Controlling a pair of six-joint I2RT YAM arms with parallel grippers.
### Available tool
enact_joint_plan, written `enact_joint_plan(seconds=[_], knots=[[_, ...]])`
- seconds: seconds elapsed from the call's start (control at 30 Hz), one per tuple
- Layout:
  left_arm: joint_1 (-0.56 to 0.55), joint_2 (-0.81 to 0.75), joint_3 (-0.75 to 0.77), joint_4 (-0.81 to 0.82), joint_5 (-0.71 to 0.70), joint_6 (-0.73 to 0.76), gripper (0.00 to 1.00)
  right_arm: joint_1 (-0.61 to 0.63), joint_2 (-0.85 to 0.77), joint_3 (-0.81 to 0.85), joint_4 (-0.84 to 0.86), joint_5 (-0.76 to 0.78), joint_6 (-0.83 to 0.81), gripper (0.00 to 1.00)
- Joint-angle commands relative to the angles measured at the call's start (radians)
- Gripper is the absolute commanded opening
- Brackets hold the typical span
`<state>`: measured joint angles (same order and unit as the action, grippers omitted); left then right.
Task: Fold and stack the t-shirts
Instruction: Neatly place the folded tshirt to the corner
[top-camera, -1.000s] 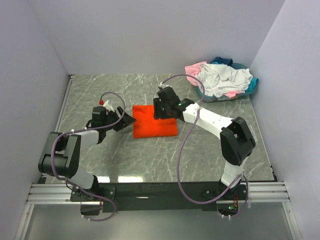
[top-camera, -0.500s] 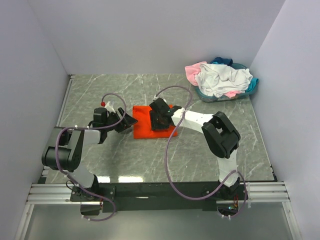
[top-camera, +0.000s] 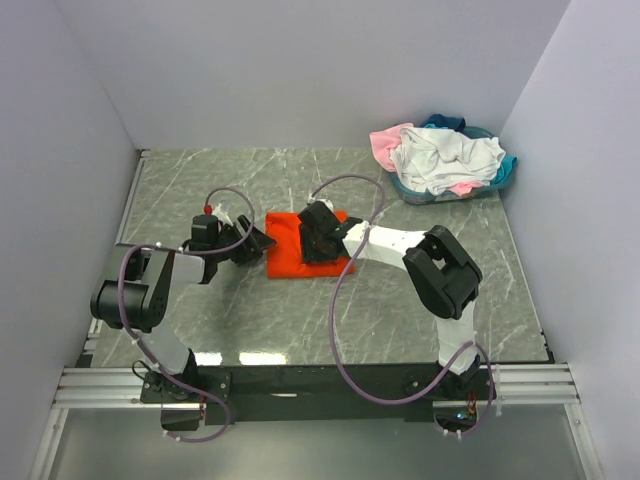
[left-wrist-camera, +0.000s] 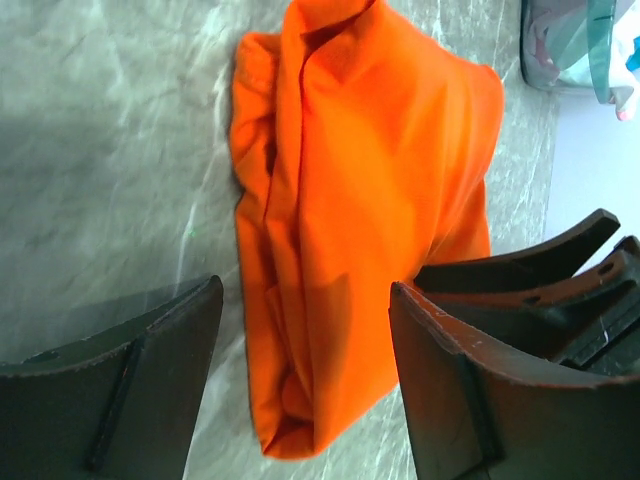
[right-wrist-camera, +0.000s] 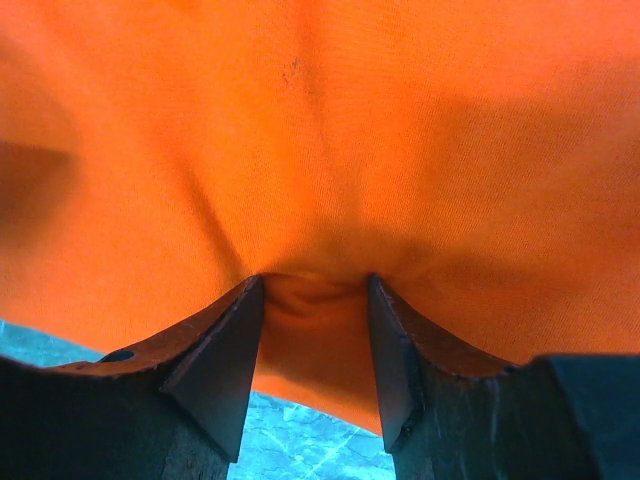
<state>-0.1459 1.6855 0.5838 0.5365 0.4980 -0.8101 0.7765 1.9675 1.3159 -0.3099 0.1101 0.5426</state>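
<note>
On the orange t-shirt (top-camera: 283, 255), right tool (right-wrist-camera: 313, 290) parted, apparently pressing fabric, left tool (left-wrist-camera: 305, 295) wide, empty.

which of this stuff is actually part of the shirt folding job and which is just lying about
Part of the job:
- orange shirt, folded, mid-table
- heap of white, pink and teal shirts, far right corner

Just there:
- basket holding the heap
- purple cables on the arms
- marble table
</note>
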Motion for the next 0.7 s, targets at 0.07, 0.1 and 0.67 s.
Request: enact_joint_plan(seconds=[0.07, 0.1, 0.67], knots=[[-0.037, 0.043, 0.047, -0.013, -0.075, 0.012, 0.74, 0.018, -0.012, -0.035, -0.044, -0.021, 0.017, 0.53], [-0.044, 0.049, 0.051, -0.02, -0.082, 0.014, 0.74, 0.018, -0.012, -0.037, -0.043, -0.023, 0.017, 0.53], [-0.112, 0.06, 0.134, -0.188, -0.257, 0.083, 0.13, 0.026, -0.076, -0.066, -0.041, -0.021, 0.011, 0.53]])
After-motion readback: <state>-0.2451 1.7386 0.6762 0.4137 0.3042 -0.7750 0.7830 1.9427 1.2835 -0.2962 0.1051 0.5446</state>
